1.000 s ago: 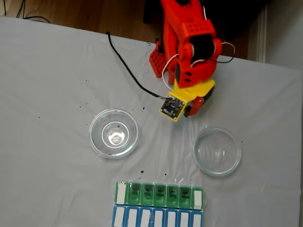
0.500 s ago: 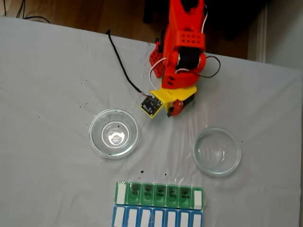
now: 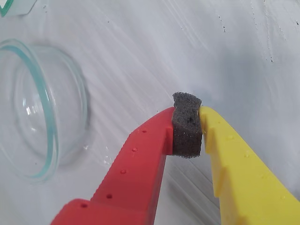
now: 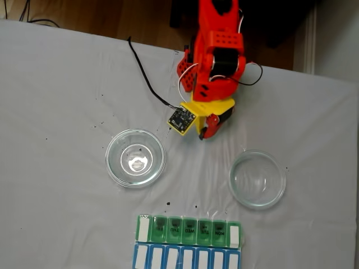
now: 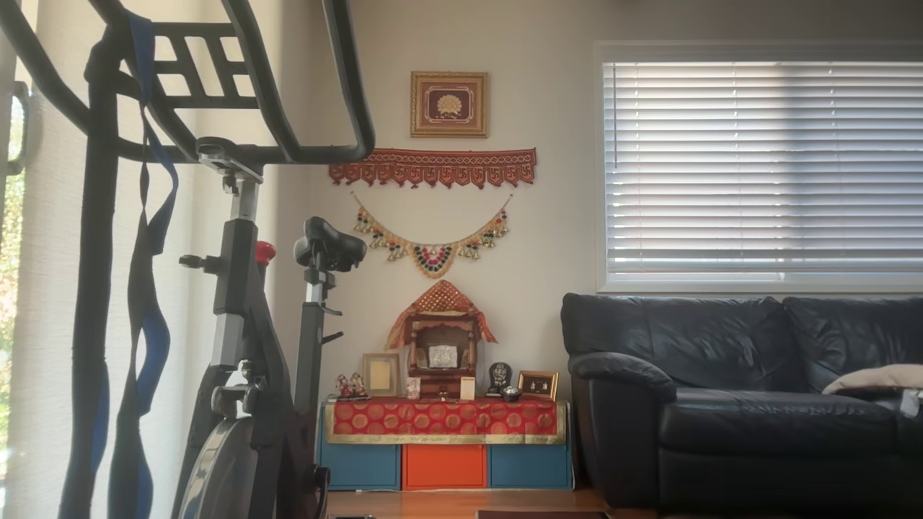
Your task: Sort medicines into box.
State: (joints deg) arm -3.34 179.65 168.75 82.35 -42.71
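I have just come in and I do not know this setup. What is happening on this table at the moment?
An orange robot arm hangs over a white cloth, its gripper closed with only its own dark foam pad between the fingers. Two clear glass dishes look empty. The green-lidded pill organiser lies at the near edge, lids closed. I see no pills anywhere.

The long narrow white pill organiser lies flat at the fixed view's bottom edge; its translucent green day-labelled lids are shut.

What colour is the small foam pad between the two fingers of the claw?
Dark grey, nearly black foam pad, seen best in the wrist view, between the red finger and the yellow finger.
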